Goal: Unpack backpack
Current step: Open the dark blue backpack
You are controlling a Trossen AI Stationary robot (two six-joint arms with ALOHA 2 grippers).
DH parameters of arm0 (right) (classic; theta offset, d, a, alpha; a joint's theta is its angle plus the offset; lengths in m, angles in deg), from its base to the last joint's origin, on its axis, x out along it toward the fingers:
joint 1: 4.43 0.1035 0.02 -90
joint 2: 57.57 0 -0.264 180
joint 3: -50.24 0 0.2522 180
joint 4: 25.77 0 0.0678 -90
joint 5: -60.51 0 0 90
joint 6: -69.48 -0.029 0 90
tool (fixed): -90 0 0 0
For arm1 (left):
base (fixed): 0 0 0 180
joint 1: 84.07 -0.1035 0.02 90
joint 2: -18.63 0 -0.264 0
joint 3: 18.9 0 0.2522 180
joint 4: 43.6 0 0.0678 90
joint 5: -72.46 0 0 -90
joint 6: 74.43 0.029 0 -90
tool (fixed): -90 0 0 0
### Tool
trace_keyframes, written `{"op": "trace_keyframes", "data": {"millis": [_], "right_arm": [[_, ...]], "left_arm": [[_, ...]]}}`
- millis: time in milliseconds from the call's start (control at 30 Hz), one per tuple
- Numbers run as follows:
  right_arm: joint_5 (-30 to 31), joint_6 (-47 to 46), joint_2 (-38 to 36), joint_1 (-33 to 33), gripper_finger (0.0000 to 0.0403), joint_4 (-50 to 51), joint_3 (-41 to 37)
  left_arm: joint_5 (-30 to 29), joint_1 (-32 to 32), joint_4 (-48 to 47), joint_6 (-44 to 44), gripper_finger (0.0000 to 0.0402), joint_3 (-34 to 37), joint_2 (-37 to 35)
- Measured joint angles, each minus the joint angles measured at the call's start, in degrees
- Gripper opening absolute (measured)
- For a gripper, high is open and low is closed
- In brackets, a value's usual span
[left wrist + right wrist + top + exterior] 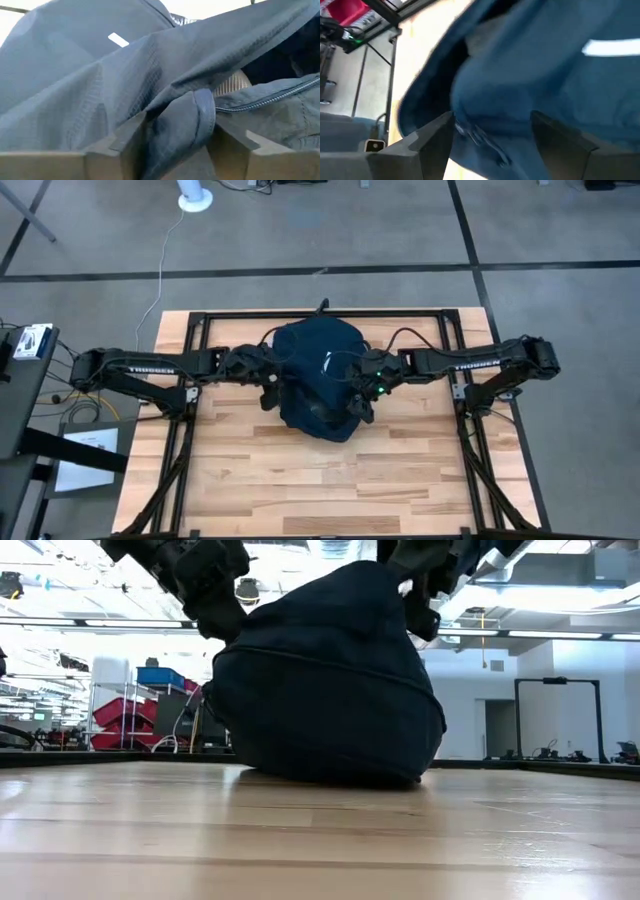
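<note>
The dark navy backpack [318,380] stands in the middle of the table, its underside [330,772] on the wood. A short white stripe [118,39] shows on it. My left gripper [270,378] is at the backpack's left side and partly open around its fabric. My right gripper [364,392] is on the backpack's right side, with navy fabric filling the gap between its fingers. In the left wrist view a zipper line [272,96] runs along a gaping opening, and something tan and ribbed [231,83] shows inside it. My left gripper is opening, with a fold of the backpack's fabric [186,125] between its two fingers, next to the zipped opening. It comes in from the table's left, high on the bag's side. The bag stays with its underside on the table. My right gripper has the backpack's fabric beside an opening edge [485,131] between its two fingers [436,141]. It comes in from the table's right, high on the bag. The view is blurred, so one layer or several cannot be told.
The wooden table top [300,480] lies bare in front of the backpack. A black metal frame [190,330] borders the table's far and side edges. A cable [322,305] sticks out behind the bag. Shelving and red bins [125,715] stand in the room beyond.
</note>
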Motion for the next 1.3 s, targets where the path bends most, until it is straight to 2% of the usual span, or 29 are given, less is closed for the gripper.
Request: {"op": "trace_keyframes", "data": {"millis": [133, 233, 300, 400, 533, 633, 733, 833, 1067, 1300], "right_arm": [[0.1, -0.5, -0.1, -0.4, 0.0247, 3.7, 0.0], [0.1, -0.5, -0.2, -0.1, 0.0239, 5.5, 0.0], [0.1, -0.5, -0.2, 0.0, 0.0232, 6.1, 0.0], [0.1, -0.5, -0.2, 0.2, 0.0223, 7.3, 0.0], [-0.7, -0.7, -0.9, 0.2, 0.0213, 13.1, 0.0], [-0.8, -2.3, -1.4, 0.6, 0.0207, 16.0, 0.0], [-0.9, -3.3, -1.7, 1.5, 0.0203, 16.4, 0.0], [-0.9, -2.2, -1.8, 2.3, 0.0202, 15.0, 0.0], [-0.9, 0.6, -1.8, 3.1, 0.0202, 5.0, 0.0], [-0.9, 3.1, -0.6, 3.0, 0.0202, -7.3, 0.0]], "left_arm": [[5.8, 0.0, -4.7, -0.9, 0.02, -0.1, -3.4], [6.7, 0.0, -10.1, -1.6, 0.02, -1.7, -7.0], [6.5, 0.0, -12.2, -0.9, 0.0197, -2.7, -10.2], [2.0, 0.0, -12.1, 0.3, 0.0195, -2.9, -14.6], [-0.7, 0.0, -9.3, -0.2, 0.0194, -2.9, -17.2], [1.0, 0.1, -5.5, -0.8, 0.0194, -2.9, -15.8], [4.1, 0.9, -1.2, 0.0, 0.0193, -2.9, -11.4], [4.4, 1.9, 1.3, 3.4, 0.0193, -2.9, -6.4], [2.7, 2.0, 1.6, 6.4, 0.0193, -2.9, 1.3], [-1.9, 2.0, 2.0, 6.5, 0.0193, -3.4, -0.2]]}}
